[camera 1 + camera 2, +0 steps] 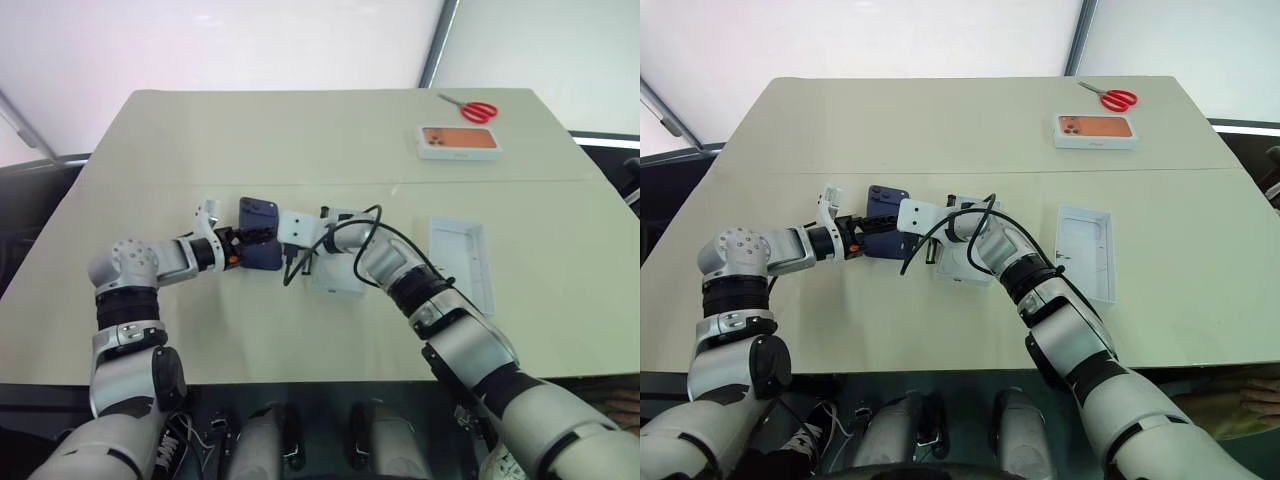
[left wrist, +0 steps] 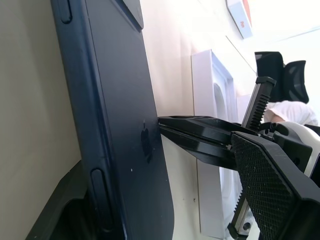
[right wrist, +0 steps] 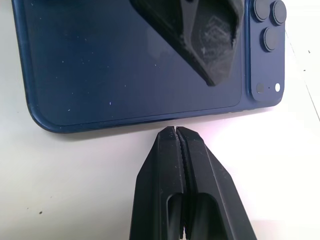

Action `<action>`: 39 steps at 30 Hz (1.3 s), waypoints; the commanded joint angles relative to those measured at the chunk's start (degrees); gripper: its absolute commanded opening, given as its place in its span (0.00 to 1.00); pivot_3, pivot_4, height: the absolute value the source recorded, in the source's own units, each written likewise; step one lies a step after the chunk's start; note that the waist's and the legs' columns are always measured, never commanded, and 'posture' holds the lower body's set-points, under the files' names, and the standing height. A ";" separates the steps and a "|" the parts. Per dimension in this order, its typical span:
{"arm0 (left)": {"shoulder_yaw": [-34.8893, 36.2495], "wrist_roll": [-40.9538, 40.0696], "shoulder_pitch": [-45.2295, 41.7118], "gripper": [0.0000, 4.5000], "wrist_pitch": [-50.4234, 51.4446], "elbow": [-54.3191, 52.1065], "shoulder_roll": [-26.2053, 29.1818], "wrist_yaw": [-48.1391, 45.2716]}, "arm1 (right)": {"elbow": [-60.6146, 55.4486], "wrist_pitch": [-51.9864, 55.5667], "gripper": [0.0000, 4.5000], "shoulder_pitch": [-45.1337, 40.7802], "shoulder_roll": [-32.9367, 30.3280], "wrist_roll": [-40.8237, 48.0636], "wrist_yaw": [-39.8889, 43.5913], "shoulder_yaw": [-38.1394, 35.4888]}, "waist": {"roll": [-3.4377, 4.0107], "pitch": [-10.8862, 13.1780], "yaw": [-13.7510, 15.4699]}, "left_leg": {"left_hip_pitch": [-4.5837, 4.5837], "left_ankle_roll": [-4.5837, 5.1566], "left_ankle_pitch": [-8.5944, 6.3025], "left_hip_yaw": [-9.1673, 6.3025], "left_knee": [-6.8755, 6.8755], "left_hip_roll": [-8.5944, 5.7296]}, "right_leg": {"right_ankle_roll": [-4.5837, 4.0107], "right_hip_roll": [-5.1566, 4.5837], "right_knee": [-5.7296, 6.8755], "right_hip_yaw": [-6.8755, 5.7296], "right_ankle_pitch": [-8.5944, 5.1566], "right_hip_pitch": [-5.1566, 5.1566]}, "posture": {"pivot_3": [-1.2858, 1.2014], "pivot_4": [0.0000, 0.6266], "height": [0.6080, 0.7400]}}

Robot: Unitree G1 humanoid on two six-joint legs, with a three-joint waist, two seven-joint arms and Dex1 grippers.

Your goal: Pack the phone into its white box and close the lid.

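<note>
The left fingers [image 1: 243, 249] stand apart on either side of the phone [image 1: 259, 246], one over its dark blue back and one under it, a little left of the middle of the head views. The right fingers [image 3: 175, 134] are pressed together, their tips just at the phone's long edge.

The phone's long axis runs up and down the head views, from near the robot toward the far side of the table [image 1: 300, 130], with the camera lenses [image 1: 266, 207] at the far end.

The right wrist view shows the phone's glossy navy back, dotted with dust, three round lenses [image 3: 269, 20] in a raised corner patch, and a left finger [image 3: 210, 35] across it. The left wrist view shows the phone at a slant, with side buttons.

The white box [image 1: 333, 277] lies under the right wrist, just right of the phone. The lid [image 1: 465, 260] lies further right, open side up.
</note>
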 commanded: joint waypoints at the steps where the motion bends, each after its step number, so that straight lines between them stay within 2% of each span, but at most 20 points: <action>1: 1.36 -1.34 0.84 0.61 0.83 -1.36 0.74 0.55 | -0.19 -0.72 0.00 -0.40 0.44 0.15 0.08 0.23 | -0.01 0.02 0.00 | 0.00 0.00 0.00 0.00 0.00 0.00 | 0.00 0.00 0.00 0.01 0.00 0.00 | 0.52 0.24 0.98; 5: 1.50 -1.93 1.82 0.15 1.03 -1.72 0.60 0.65 | -0.29 -0.84 0.00 -0.41 0.50 0.13 0.08 0.26 | -0.06 0.05 0.03 | -0.01 0.00 0.00 0.00 0.00 0.00 | 0.00 0.00 0.00 0.01 0.00 -0.01 | 0.52 0.24 0.98; 15: 2.61 -3.50 3.52 0.15 0.92 -2.08 -0.28 1.88 | -0.53 -0.88 0.00 -0.25 0.36 -0.06 -0.17 0.27 | -0.10 0.08 0.04 | -0.03 -0.03 0.01 0.01 -0.06 0.00 | 0.00 0.00 -0.02 0.02 0.00 -0.05 | 0.52 0.24 0.98; 18: 4.85 -5.11 3.63 0.01 1.13 -1.38 -0.70 2.13 | -0.68 -0.71 0.00 -0.47 0.53 0.63 -0.14 -0.40 | -0.10 0.08 0.01 | -0.03 -0.03 0.02 0.00 -0.06 0.00 | 0.00 -0.01 -0.03 0.02 0.00 -0.05 | 0.52 0.24 0.98; 21: 5.16 -6.21 4.38 0.01 0.93 -2.51 -0.77 1.71 | -1.04 -0.39 0.00 -0.23 0.58 1.69 0.23 -1.27 | -0.10 0.09 -0.04 | -0.03 -0.04 0.02 0.00 -0.07 0.00 | 0.00 0.00 -0.03 0.02 0.00 -0.06 | 0.52 0.24 0.98; 26: 7.95 -8.75 5.51 0.01 2.43 -4.06 -0.25 2.23 | -3.33 3.07 0.00 0.39 1.44 7.22 1.58 -5.54 | -0.10 0.09 -0.07 | -0.03 -0.04 0.03 0.00 -0.09 0.00 | 0.00 0.00 -0.04 0.03 0.00 -0.06 | 0.52 0.24 0.98; 32: 13.30 -12.62 5.72 0.01 3.65 -4.00 0.28 2.62 | -14.43 17.28 0.00 1.78 1.37 20.02 7.08 -14.37 | -0.13 0.13 0.07 | -0.14 -0.01 0.05 -0.03 -0.08 0.02 | -0.01 -0.01 -0.05 0.03 0.00 -0.14 | 0.52 0.24 0.98; 35: 13.69 -13.05 6.25 0.00 2.76 -5.02 0.43 2.76 | -24.99 26.14 0.19 4.82 -1.55 26.26 12.69 -15.72 | -0.14 0.13 0.24 | -0.17 -0.03 0.03 -0.04 -0.08 0.00 | -0.01 -0.04 -0.06 0.02 0.00 -0.15 | 0.52 0.24 0.98; 37: 13.28 -12.99 6.31 0.00 1.98 -5.76 0.43 3.02 | -31.60 29.93 0.40 7.87 -5.27 26.28 15.08 -13.04 | -0.15 0.13 0.38 | -0.20 -0.03 0.02 -0.07 -0.08 -0.03 | -0.01 -0.12 -0.07 0.00 0.00 -0.15 | 0.52 0.24 0.98; 39: 12.85 -13.56 5.92 0.00 2.14 -6.84 0.27 2.95 | -41.52 36.50 0.40 12.62 -11.51 29.06 20.56 -10.07 | -0.18 0.13 0.74 | -0.30 -0.03 0.01 -0.11 -0.08 -0.06 | -0.01 -0.19 -0.11 -0.03 0.00 -0.23 | 0.52 0.24 0.98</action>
